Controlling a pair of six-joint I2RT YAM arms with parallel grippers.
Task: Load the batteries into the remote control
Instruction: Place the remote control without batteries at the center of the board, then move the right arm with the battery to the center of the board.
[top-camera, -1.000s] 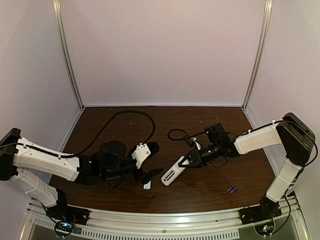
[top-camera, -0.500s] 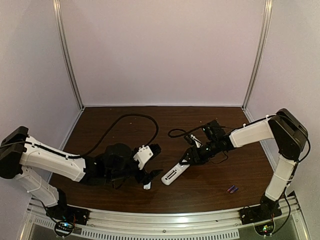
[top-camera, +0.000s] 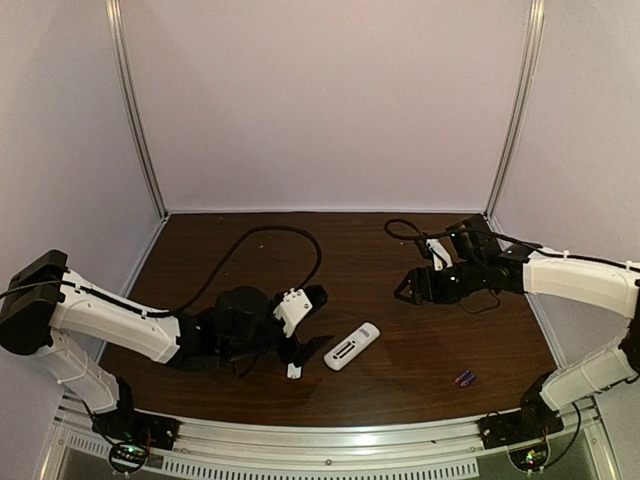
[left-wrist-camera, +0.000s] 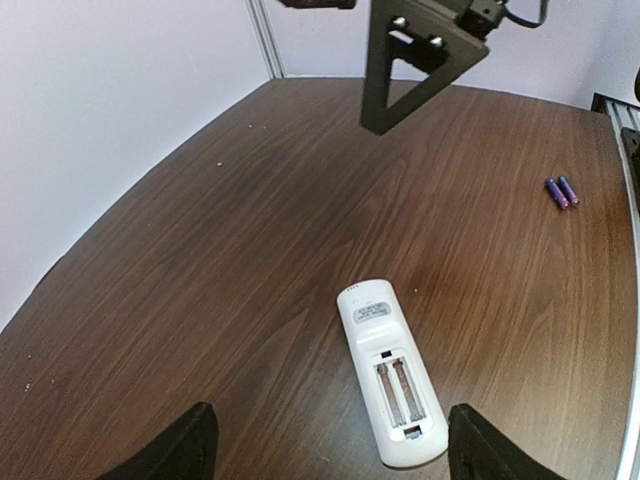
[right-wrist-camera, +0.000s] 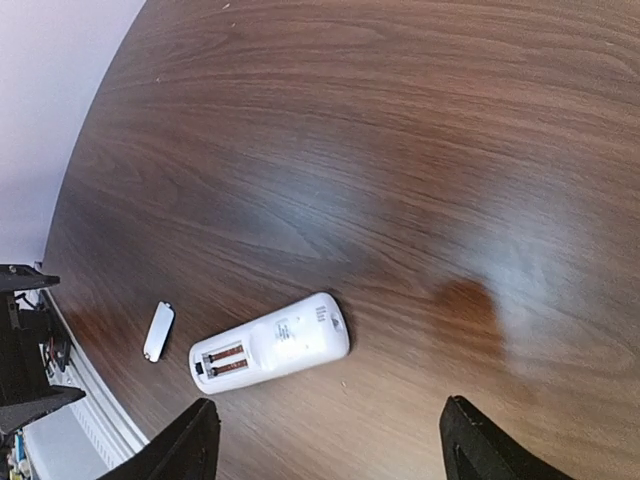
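The remote control (top-camera: 351, 346) lies alone on the brown table, back side up. Its battery compartment is uncovered and holds only bare contacts, as the left wrist view (left-wrist-camera: 392, 370) and the right wrist view (right-wrist-camera: 270, 352) show. Two batteries (top-camera: 465, 378) lie side by side near the front right, also seen far off in the left wrist view (left-wrist-camera: 561, 191). My left gripper (top-camera: 318, 320) is open just left of the remote, with nothing between its fingers (left-wrist-camera: 335, 462). My right gripper (top-camera: 407, 287) is open too, raised behind and to the right of the remote (right-wrist-camera: 330, 455).
A small white cover piece (top-camera: 294, 371) lies by the left gripper's lower finger, left of the remote (right-wrist-camera: 159, 331). Black cable (top-camera: 260, 236) loops over the back left of the table. White walls close three sides and a metal rail (top-camera: 330, 440) runs along the front.
My right gripper has opened, let go of the remote and pulled back to the right and up. The remote now lies flat, in about the same place. The left arm has edged right.
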